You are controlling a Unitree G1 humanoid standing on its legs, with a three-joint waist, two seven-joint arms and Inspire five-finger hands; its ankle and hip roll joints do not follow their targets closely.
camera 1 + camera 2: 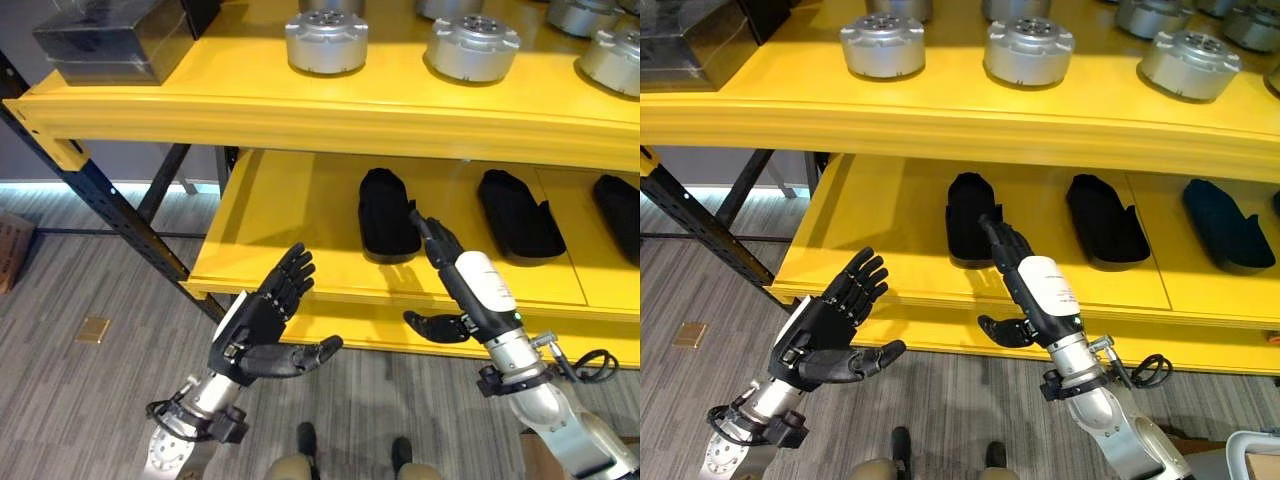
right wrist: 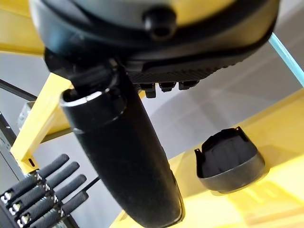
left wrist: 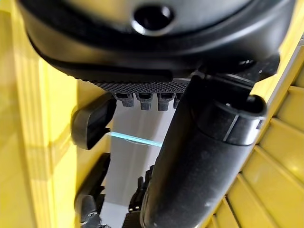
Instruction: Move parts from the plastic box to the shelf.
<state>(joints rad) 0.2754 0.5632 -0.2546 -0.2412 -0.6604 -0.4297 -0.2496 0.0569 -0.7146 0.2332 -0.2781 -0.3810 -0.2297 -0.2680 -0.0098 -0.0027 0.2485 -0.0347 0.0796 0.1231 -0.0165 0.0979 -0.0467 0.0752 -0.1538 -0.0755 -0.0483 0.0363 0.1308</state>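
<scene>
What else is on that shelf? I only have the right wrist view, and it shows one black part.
Observer: More black parts lie in a row on the lower shelf; yours is the leftmost part.
Operator: Where is my right hand relative to it?
Observer: The right hand reaches over the shelf edge with straight fingers beside that part's right side. I cannot tell if they touch.
Operator: And the left hand?
Observer: The left hand is open and empty, in front of the shelf edge.
</scene>
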